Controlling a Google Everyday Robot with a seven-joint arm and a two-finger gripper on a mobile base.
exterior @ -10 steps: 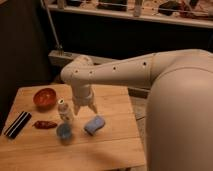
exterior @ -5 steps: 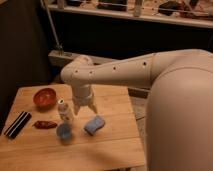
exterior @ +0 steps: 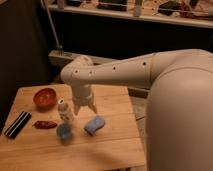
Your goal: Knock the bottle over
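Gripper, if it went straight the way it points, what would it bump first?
Probably the wooden table, since the gripper points down beside the bottle, not at it. Depth is unclear.

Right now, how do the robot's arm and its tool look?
The arm is thick, rounded and off-white, with a row of small dark dots along it; no cables show. The tool, beside the bottle over the table, is the same off-white, narrowing downward.
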